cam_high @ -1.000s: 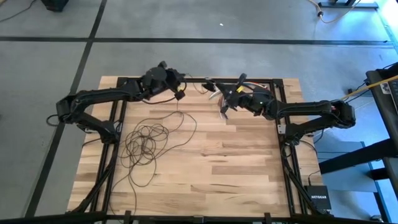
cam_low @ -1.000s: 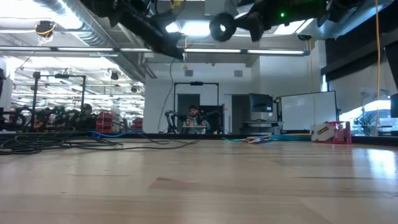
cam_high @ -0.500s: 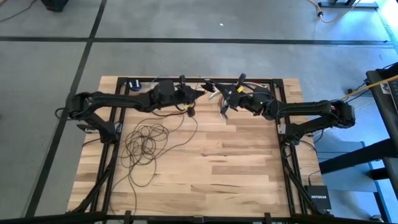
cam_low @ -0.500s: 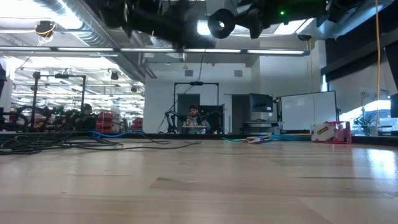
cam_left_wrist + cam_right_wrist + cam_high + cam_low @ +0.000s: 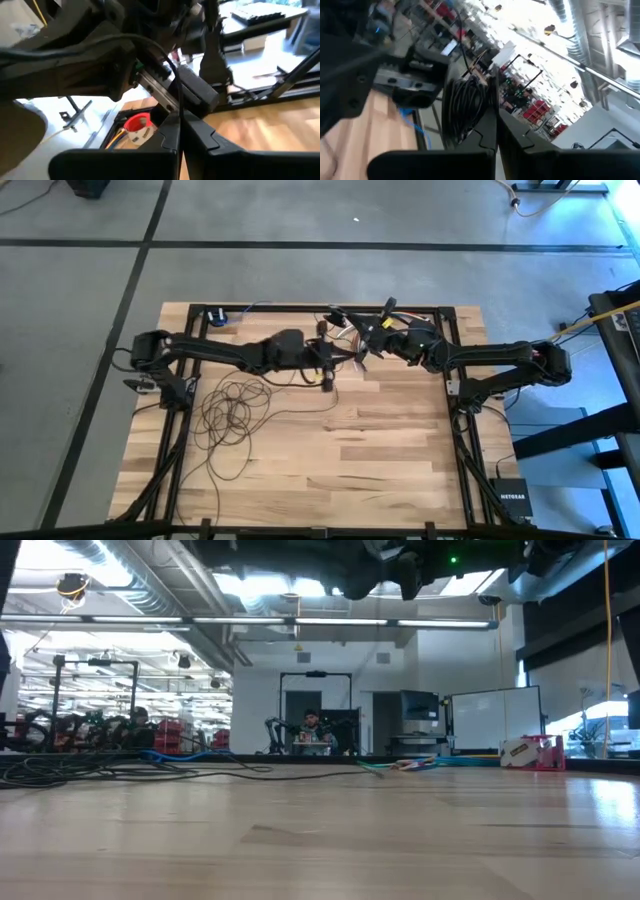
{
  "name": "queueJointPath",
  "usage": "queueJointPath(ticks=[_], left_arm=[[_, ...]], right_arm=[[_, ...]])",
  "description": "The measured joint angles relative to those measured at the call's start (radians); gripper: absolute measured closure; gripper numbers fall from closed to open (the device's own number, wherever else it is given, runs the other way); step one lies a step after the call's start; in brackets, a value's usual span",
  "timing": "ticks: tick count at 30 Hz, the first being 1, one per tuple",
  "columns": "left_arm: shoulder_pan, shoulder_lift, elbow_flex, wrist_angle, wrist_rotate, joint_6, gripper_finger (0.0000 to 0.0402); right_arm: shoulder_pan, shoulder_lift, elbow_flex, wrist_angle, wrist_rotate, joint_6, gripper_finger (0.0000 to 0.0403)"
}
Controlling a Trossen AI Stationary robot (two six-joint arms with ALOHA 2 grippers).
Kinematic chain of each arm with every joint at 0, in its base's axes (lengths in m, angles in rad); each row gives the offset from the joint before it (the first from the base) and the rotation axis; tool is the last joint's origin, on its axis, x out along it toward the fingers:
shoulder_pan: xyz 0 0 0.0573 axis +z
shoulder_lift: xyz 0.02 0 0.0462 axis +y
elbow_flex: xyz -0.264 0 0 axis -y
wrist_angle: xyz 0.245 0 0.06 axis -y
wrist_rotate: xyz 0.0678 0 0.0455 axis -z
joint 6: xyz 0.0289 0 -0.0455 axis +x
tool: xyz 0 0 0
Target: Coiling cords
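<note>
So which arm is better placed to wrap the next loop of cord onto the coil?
Probably the left: its pincer is shut on the cord beside the right pincer, which holds the coil.

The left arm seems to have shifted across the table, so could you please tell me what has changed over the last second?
The left hand, shut on the cord, has swept from just left of the table's middle toward the right hand and now sits close beside it, drawing a strand along. The right hand, shut on a coiled bundle, stayed put. The loose loops on the table barely moved.
</note>
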Motion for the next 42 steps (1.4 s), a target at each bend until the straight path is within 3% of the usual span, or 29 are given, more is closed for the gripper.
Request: queueJointPath(ticks=[4,11,15,18,24,34,42], left_arm=[[-0.002,0.083,0.048,-0.023,-0.017,0.034,0.0399],[0.006,0.088,0.028,-0.158,-0.092,0.084,0.0375],[0.001,0.064,0.02,-0.312,-0.116,0.128,0.0338],[-0.006,-0.031,0.032,-0.338,-0.127,0.106,0.0298],[-0.022,-0.068,0.019,-0.568,-0.135,0.054,0.0247],[-0.085,-0.242,0.022,-0.675,-0.304,0.05,0.0254],[-0.087,-0.349,0.026,-0.684,-0.313,0.049,0.0261]], right_arm=[[-0.003,-0.002,-0.003,-0.023,0.017,-0.015,0.0394],[0.0,0.007,-0.001,-0.036,0.064,-0.008,0.0394],[0.002,-0.006,0.009,0.015,0.082,-0.004,0.0394],[0.001,-0.002,-0.001,-0.038,0.084,-0.012,0.0394],[0.001,-0.006,0.004,-0.029,0.084,-0.013,0.0394],[0.001,-0.007,0.003,-0.036,0.083,-0.01,0.0394],[0.0,-0.007,0.003,-0.044,0.093,-0.011,0.0394]])
